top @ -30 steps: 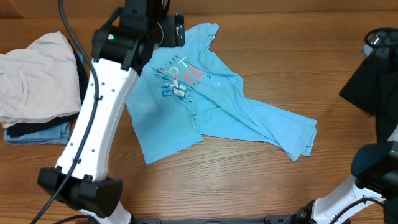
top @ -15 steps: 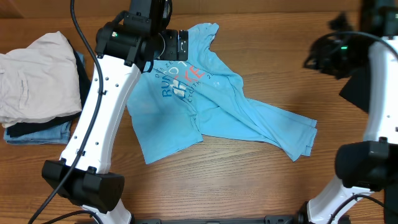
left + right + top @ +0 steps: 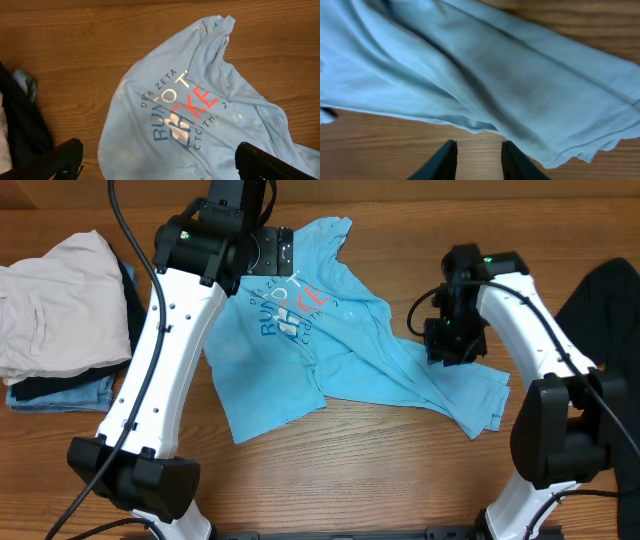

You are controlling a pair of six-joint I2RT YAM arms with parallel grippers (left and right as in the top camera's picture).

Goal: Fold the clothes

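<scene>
While the left gripper (image 3: 160, 164) hangs above the table (image 3: 400, 470), its fingers (image 3: 62, 159) are spread wide with nothing in them. The sky-blue T-shirt (image 3: 340, 355) lies rumpled right beneath it, and the white and coral lettering (image 3: 182, 112) shows between the two tips. Off to that gripper's left sits a stack of folded garments (image 3: 55, 320), beige on top, dark and denim below. Over to the right gripper (image 3: 477, 161) now: it's down low, jaws only narrowly parted, gripping nothing, bare wood between them. The shirt's creased edge lies just ahead of its fingertips; whether they touch the cloth, I cannot tell. On that arm's outer side, a dark cloth (image 3: 600, 300) rests at the table's edge.
</scene>
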